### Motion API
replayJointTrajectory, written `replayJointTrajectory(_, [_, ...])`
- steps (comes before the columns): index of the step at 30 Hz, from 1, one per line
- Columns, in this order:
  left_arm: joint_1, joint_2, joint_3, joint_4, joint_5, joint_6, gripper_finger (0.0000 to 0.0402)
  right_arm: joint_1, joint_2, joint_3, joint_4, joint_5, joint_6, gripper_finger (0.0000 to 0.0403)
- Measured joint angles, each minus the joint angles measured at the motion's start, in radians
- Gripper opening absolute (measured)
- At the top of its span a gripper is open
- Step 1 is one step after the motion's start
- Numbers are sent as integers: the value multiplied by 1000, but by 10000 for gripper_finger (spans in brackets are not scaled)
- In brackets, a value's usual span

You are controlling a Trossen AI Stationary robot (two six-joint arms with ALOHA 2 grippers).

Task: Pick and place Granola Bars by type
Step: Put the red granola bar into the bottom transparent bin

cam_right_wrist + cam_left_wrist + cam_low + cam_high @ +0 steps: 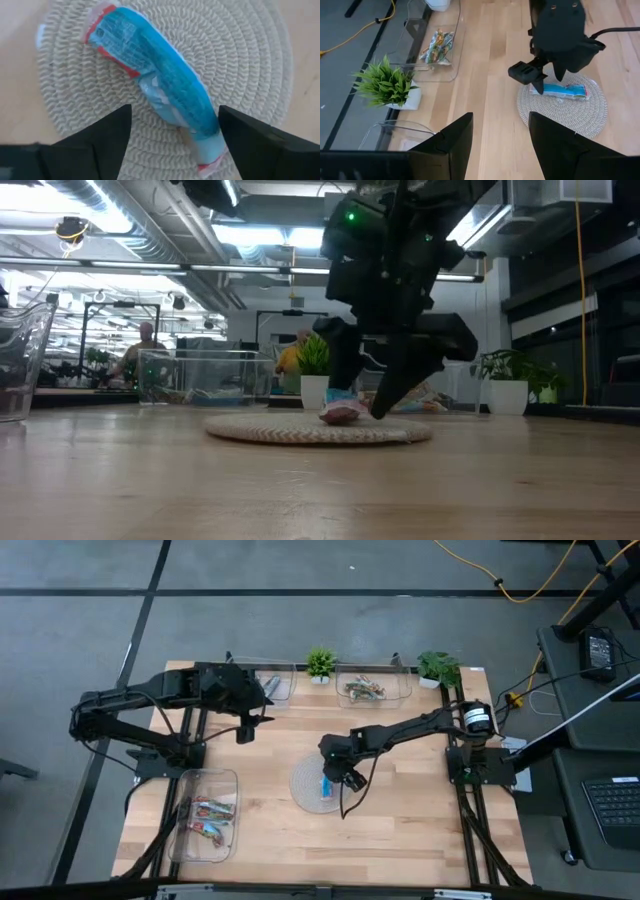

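Right gripper point(172, 145) sits low over the round woven mat point(303, 780) at table centre, jaws spread wide either side of the blue granola bar point(160, 80), nothing gripped. Bar lies flat on the mat, slanted across the jaw line. Step looks like the pick of this blue bar. Next move calls for dropping a touch and closing across the bar's narrow width, then a carry to the matching tray. Right arm reaches in from its base, wrist pitched down. Left gripper point(500, 145) waits partly open, empty, near the back trays.
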Motion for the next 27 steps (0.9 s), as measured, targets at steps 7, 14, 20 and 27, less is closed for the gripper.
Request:
replayJointTrajectory(7, [0,0,0,0,0,0,184,-7,14,0,2,-41,-2,221])
replayJointTrajectory(14, [0,0,0,0,0,0,184,-7,14,0,3,-25,0,111])
replayJointTrajectory(20, [0,0,0,0,0,-1,184,-5,6,82,-122,73,21,52])
replayJointTrajectory(27, [0,0,-1,-3,0,-3,184,-8,-59,226,-278,98,113,50])
